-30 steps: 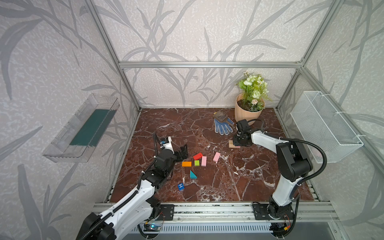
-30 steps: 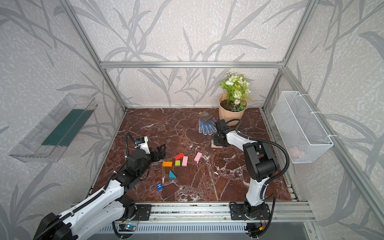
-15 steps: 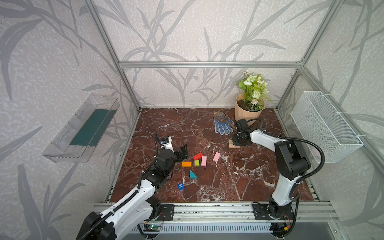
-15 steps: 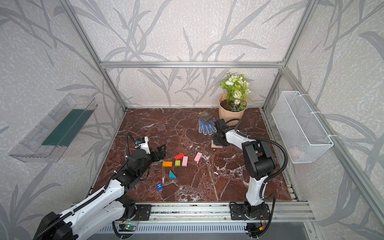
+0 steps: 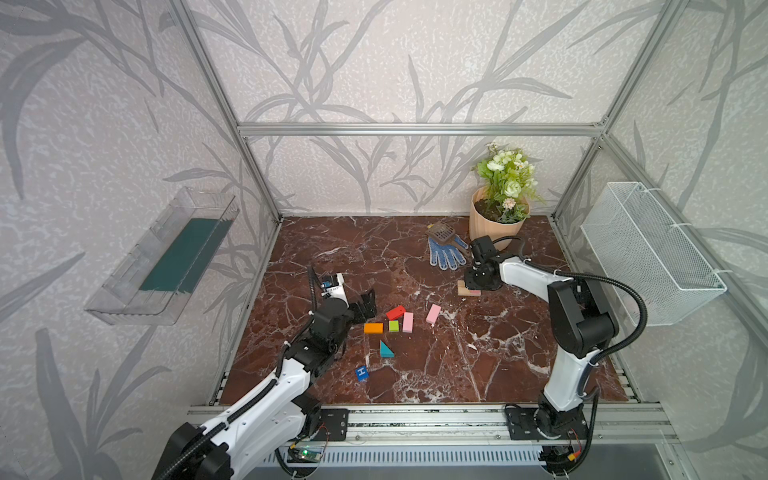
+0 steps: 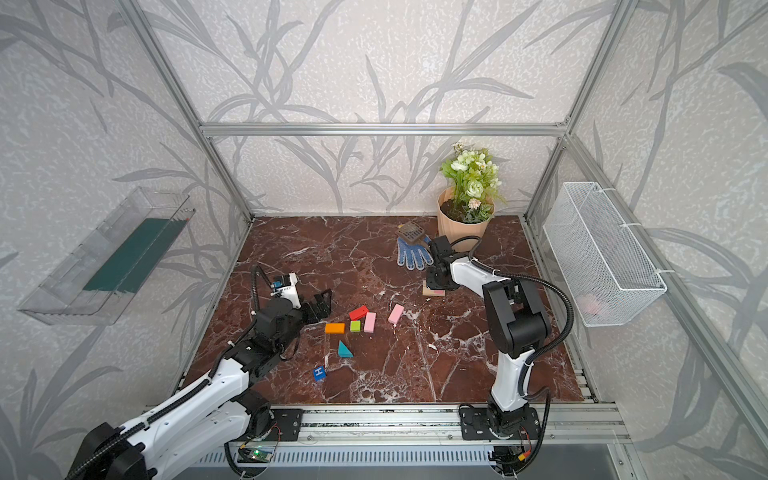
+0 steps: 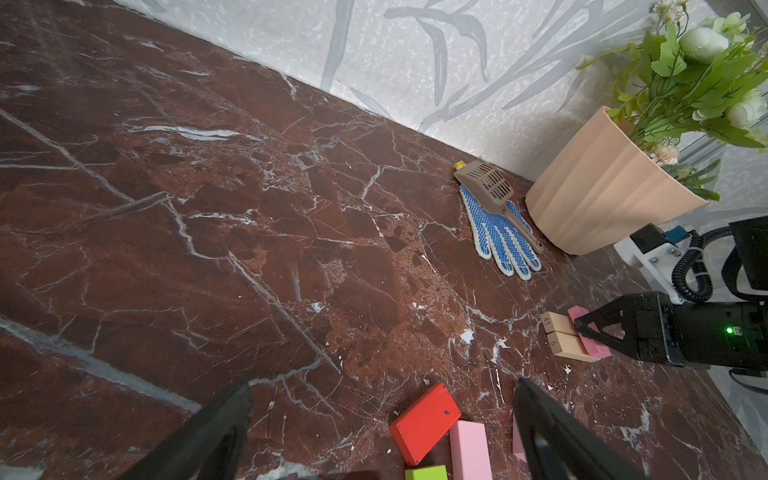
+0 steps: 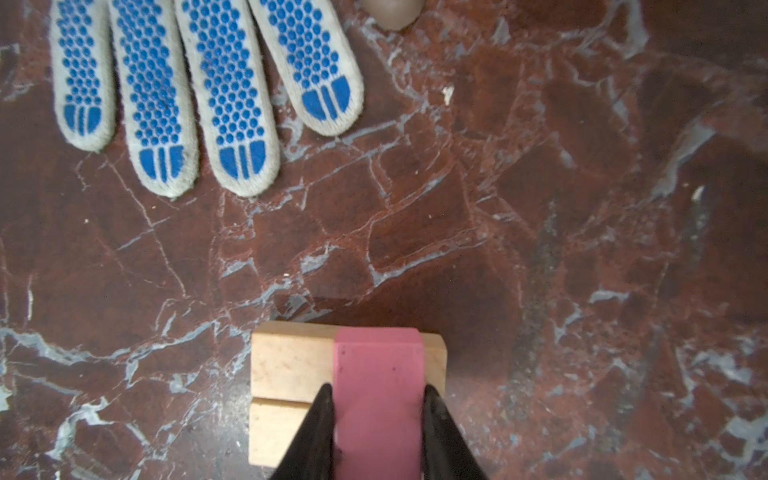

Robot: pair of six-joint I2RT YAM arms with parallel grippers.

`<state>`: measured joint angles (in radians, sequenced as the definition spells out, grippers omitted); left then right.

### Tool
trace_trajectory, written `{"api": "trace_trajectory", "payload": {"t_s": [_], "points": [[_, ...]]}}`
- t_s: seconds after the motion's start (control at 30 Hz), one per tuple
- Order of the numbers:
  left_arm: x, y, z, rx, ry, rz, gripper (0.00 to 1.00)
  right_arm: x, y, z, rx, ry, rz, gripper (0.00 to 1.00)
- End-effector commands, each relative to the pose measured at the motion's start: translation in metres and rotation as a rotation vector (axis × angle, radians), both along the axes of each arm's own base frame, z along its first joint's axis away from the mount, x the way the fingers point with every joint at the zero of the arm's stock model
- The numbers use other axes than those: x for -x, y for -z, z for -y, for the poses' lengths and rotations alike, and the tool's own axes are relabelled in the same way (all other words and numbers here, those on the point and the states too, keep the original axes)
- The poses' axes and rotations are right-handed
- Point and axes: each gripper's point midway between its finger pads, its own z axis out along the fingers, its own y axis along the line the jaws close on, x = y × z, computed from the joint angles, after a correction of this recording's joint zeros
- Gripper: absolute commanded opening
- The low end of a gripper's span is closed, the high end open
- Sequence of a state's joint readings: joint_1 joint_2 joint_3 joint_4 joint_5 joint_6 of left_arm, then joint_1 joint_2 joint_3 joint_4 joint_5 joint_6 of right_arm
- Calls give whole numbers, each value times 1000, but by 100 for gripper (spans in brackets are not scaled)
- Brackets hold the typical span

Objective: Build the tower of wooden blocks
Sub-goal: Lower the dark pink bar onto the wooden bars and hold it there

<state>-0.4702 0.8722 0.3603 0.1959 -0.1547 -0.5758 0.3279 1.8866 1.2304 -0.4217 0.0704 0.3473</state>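
1. Right fingers (image 8: 316,432) clamped on a pink block (image 8: 376,395), set crosswise over the two tan bars (image 8: 291,365), near the glove (image 8: 224,104).
2. Left fingers (image 7: 552,436) spread wide, holding nothing (red block (image 7: 424,422) just beside them).
3. Orange block (image 5: 373,328), lime cube (image 5: 393,326), teal wedge (image 5: 385,350) and blue "H" cube (image 5: 362,372) lie loose on the surface (image 5: 457,353).

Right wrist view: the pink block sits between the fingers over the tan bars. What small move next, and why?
Probably open the right gripper and lift straight up: the pink block it grips appears to lie flat across the two tan bars, crossing their seam, so it looks placed.
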Motion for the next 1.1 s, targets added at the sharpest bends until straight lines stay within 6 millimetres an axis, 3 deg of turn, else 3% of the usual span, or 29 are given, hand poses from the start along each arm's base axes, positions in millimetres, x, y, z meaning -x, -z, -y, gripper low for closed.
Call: {"api": "trace_trajectory", "payload": {"t_s": [0.0,0.57,1.07], "points": [[-7,-22,0,23,-13,52,99,-1,2,3,16,14,-17,19],[-8,-22,0,23,-13,51,99,-2,5,1,44,10,-31,24],[-8,-21,0,21,-14,48,99,0,4,-2,55,-6,-28,42]]}}
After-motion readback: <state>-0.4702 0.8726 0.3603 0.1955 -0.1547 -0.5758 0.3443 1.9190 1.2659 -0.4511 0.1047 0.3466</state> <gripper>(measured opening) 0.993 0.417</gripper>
